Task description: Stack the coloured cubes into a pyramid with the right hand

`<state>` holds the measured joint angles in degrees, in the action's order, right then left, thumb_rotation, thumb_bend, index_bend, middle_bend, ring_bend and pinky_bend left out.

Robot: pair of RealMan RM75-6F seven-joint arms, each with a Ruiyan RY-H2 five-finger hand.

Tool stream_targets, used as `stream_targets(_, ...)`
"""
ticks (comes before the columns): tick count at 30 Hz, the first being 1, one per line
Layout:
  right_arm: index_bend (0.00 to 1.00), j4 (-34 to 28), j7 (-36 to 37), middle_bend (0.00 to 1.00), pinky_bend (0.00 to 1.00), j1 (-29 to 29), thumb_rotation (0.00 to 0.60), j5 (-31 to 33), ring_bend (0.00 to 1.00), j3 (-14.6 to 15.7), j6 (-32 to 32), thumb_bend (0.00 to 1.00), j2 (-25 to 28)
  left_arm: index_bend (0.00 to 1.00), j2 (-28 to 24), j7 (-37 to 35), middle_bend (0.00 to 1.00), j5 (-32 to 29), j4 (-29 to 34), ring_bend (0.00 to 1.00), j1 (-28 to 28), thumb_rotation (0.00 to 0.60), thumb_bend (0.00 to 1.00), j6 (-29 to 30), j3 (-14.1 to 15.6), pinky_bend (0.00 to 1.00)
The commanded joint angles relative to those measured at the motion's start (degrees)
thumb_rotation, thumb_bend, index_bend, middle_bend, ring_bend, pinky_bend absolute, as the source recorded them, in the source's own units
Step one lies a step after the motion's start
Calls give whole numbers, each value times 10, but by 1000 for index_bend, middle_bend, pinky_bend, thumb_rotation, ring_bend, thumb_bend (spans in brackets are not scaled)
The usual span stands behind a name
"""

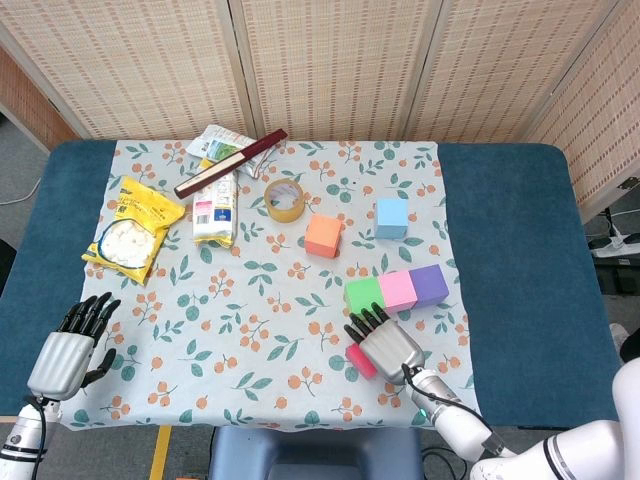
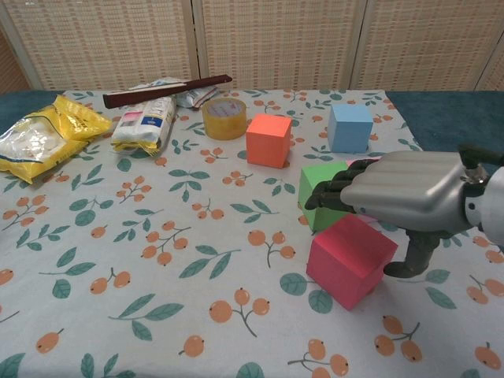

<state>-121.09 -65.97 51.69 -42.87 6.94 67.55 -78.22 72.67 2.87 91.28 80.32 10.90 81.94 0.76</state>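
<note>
Right robot hand (image 1: 385, 343) open, palm-down
</note>
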Motion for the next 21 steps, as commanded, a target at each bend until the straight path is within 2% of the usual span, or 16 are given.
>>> stream_targets(1,150,6,-11,0,0,1,600,1,0,6,8,189,-10,0,0,0,0,0,0,0,0,600,437,1,0,143)
stream_targets(7,450,15,-10,0,0,-4,600,-7,0,6,25,189,-25,0,-2,-2,0,0,1,0,0,600,437,2,-1,143)
stream_targets(11,592,19,-7,34,0,-7,600,-11,0,7,29,189,-30,0,-2,-3,0,0,0,0,-1,600,437,2,-1,143)
stream_targets(15,665,6,9,70,0,-14,600,-23,0,-1,40,189,-23,0,-3,-5,0,1,0,0,-1,600,436,3,0,143)
stream_targets(21,715,-60,47,93,0,-19,600,-43,0,-25,57,189,38,0,-3,-5,0,0,1,0,-1,600,437,2,-1,143)
